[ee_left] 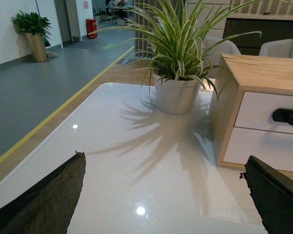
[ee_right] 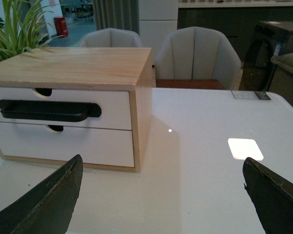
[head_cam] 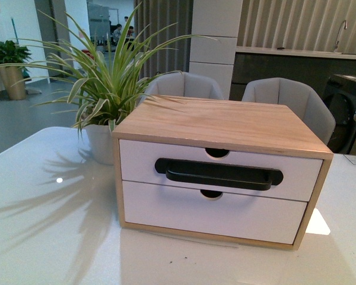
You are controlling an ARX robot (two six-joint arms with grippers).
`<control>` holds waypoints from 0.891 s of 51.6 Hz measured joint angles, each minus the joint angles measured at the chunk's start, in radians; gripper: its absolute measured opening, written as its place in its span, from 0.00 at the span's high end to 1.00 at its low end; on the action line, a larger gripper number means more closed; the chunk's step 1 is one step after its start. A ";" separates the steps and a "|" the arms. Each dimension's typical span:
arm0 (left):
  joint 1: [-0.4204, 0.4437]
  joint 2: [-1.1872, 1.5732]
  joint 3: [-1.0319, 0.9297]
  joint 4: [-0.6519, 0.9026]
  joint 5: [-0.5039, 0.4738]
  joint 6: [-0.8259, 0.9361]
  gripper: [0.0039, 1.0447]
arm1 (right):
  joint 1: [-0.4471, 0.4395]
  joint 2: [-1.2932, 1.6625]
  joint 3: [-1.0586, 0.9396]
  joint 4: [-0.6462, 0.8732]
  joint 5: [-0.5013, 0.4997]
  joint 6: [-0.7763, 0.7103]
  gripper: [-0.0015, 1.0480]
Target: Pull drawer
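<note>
On top of the glossy white surface [head_cam: 53, 225] stands a light wood cabinet with two white drawer fronts [head_cam: 225, 122], and everything else is placed from it. The wide white-fronted drawer with the long black bar handle [head_cam: 136, 159] is the upper of the cabinet's two compartments. It sits pushed in, its face level with the wooden frame and with the plain white lower drawer front [head_cam: 213, 215] beneath it. The black bar handle [head_cam: 218, 174] runs across the middle of the upper front, under a half-round notch in its top edge. The lower front has only a like notch.

Just beside the cabinet, at its back corner on the robot's left, stands a green-and-cream striped plant in a white pot [head_cam: 101, 142], with leaves reaching over the cabinet's top. Behind the cabinet are two pale grey upholstered chairs [head_cam: 291, 98].

The left tool [ee_left: 164, 156] hangs above the surface in front of the cabinet, off toward its plant side and apart from it. Its two dark fingers [ee_left: 44, 195] are spread wide with only bare surface between them. The right tool [ee_right: 162, 158] is likewise in front of the cabinet, off toward the side away from the plant. Its dark fingers [ee_right: 44, 200] are also spread wide and grip nothing. Neither touches the handle.
</note>
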 joint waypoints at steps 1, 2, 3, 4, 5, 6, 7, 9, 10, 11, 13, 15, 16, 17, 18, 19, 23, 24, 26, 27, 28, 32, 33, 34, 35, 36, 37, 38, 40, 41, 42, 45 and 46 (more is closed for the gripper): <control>0.000 0.000 0.000 0.000 0.000 0.000 0.07 | 0.000 0.000 0.000 0.000 0.000 0.000 0.09; 0.000 0.000 0.000 0.000 0.000 0.000 0.07 | 0.000 0.000 0.000 0.000 0.000 0.000 0.09; 0.000 0.000 0.000 0.000 0.000 0.000 0.07 | 0.000 0.000 0.000 0.000 0.000 0.000 0.09; 0.000 0.000 0.000 0.000 0.000 0.000 0.07 | 0.000 0.000 0.000 0.000 0.000 0.000 0.09; 0.000 0.000 0.000 0.000 0.000 0.000 0.07 | 0.000 0.000 0.000 0.000 0.000 0.000 0.09; 0.000 0.000 0.000 0.000 0.000 0.000 0.07 | 0.000 0.000 0.000 0.000 0.000 0.000 0.09; 0.000 0.000 0.000 0.000 0.000 0.000 0.07 | 0.000 0.000 0.000 0.000 0.000 0.000 0.09; 0.000 0.000 0.000 0.000 0.000 0.000 0.07 | 0.000 0.000 0.000 0.000 0.000 0.000 0.09; 0.000 0.000 0.000 0.000 0.000 0.000 0.07 | 0.000 0.000 0.000 0.000 0.000 0.000 0.09; 0.000 0.000 0.000 0.000 0.000 0.000 0.07 | 0.000 0.000 0.000 0.000 0.000 0.000 0.09; 0.000 0.000 0.000 0.000 0.000 0.000 0.07 | 0.000 0.000 0.000 0.000 0.000 0.000 0.09; 0.000 0.000 0.000 0.000 0.000 0.000 0.07 | 0.000 0.000 0.000 0.000 0.000 0.000 0.09; 0.000 0.000 0.000 0.000 0.000 0.000 0.07 | 0.000 0.000 0.000 0.000 0.000 0.000 0.09; 0.000 0.000 0.000 0.000 0.000 0.000 0.07 | 0.000 0.000 0.000 0.000 0.000 0.000 0.09; 0.000 0.000 0.000 0.000 0.000 0.000 0.07 | 0.000 0.000 0.000 0.000 0.000 0.000 0.09; 0.000 0.000 0.000 0.000 0.000 0.000 0.07 | 0.000 0.000 0.000 0.000 0.000 0.000 0.09; 0.000 0.000 0.000 0.000 0.000 0.000 0.07 | 0.000 0.000 0.000 0.000 0.000 0.000 0.09; 0.000 0.000 0.000 0.000 0.000 0.000 0.07 | 0.000 0.000 0.000 0.000 0.000 0.000 0.09; 0.000 0.000 0.000 0.000 0.000 0.000 0.07 | 0.000 0.000 0.000 0.000 0.000 0.000 0.09; 0.000 0.000 0.000 0.000 0.000 0.000 0.07 | 0.000 0.000 0.000 0.000 0.000 0.000 0.09; 0.000 0.000 0.000 0.000 0.000 0.000 0.07 | 0.000 0.000 0.000 0.000 0.000 0.000 0.09; 0.000 0.000 0.000 0.000 0.000 0.000 0.07 | 0.000 0.000 0.000 0.000 0.000 0.000 0.09; 0.000 0.000 0.000 0.000 0.000 0.000 0.07 | 0.000 0.000 0.000 0.000 0.000 0.000 0.09; 0.000 0.000 0.000 0.000 0.000 0.000 0.07 | 0.000 0.000 0.000 0.000 0.000 0.000 0.09; 0.000 0.000 0.000 0.000 0.000 0.000 0.07 | 0.000 0.000 0.000 0.000 0.000 0.000 0.09; 0.000 0.000 0.000 0.000 0.000 0.000 0.07 | 0.000 0.000 0.000 0.000 0.000 0.000 0.09; 0.000 0.000 0.000 0.000 0.000 0.000 0.07 | 0.000 0.000 0.000 0.000 0.000 0.000 0.09; 0.000 0.000 0.000 0.000 0.000 0.000 0.07 | 0.000 0.000 0.000 0.000 0.000 0.000 0.09; 0.000 0.000 0.000 0.000 0.000 0.000 0.07 | 0.000 0.000 0.000 0.000 0.000 0.000 0.09; 0.000 0.000 0.000 0.000 0.000 0.000 0.07 | 0.000 0.000 0.000 0.000 0.000 0.000 0.09; 0.000 0.000 0.000 0.000 0.000 0.000 0.07 | 0.000 0.000 0.000 0.000 0.000 0.000 0.09; 0.000 0.000 0.000 0.000 0.000 0.000 0.07 | 0.000 0.000 0.000 0.000 0.000 0.000 0.09; 0.000 0.000 0.000 0.000 0.000 0.000 0.07 | 0.000 0.000 0.000 0.000 0.000 0.000 0.09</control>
